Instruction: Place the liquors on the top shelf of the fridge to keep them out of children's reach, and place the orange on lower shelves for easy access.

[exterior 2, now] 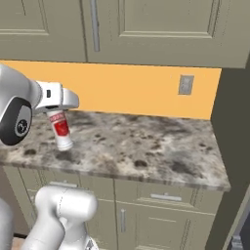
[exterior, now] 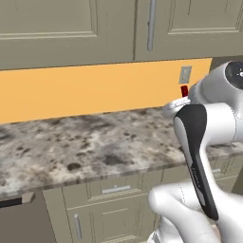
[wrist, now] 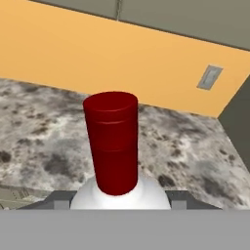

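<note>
Up close, the gripper is clamped on a red-capped bottle, tilted with its base clear of the granite counter.

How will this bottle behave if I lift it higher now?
The bottle is tall and narrow on a small base, so it probably tips easily if nudged high. Its smooth, round body may slip or twist between the fingers. The gripper sits up near the shoulder below the red cap, so it may swing slightly when lifted.
</note>
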